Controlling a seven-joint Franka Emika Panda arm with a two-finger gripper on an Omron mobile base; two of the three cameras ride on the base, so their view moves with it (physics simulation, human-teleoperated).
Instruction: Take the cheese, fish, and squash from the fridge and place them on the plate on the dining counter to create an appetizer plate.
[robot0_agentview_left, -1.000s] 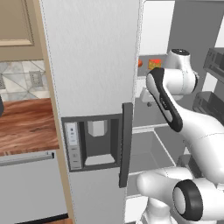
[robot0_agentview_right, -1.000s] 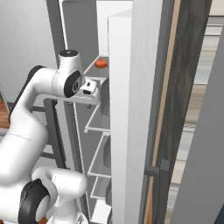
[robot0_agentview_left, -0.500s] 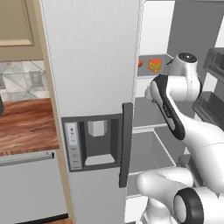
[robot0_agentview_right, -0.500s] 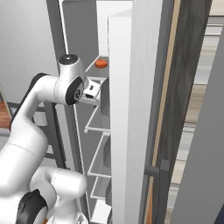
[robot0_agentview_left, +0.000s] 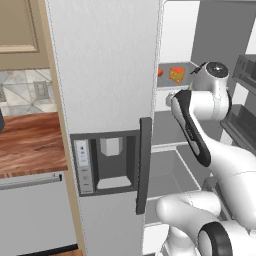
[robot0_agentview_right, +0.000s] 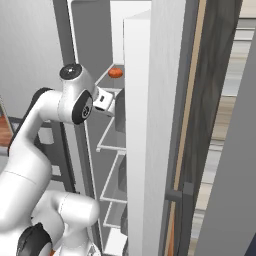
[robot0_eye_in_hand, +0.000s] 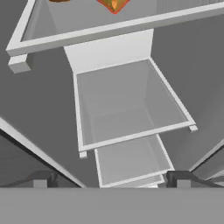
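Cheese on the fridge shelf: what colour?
Yellow-orange cheese with a reddish edge, clearest in the left base view.

The white arm bends high and forward, its tool (robot0_eye_in_hand: 111, 180) seemingly spread wide, holding nothing.

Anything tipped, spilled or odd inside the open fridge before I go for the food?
Nothing stands out. The yellow-orange triangular cheese wedge and the round orange-brown squash sit on the same white fridge shelf. The shelves below look level, with no spill. The gripper holds nothing.
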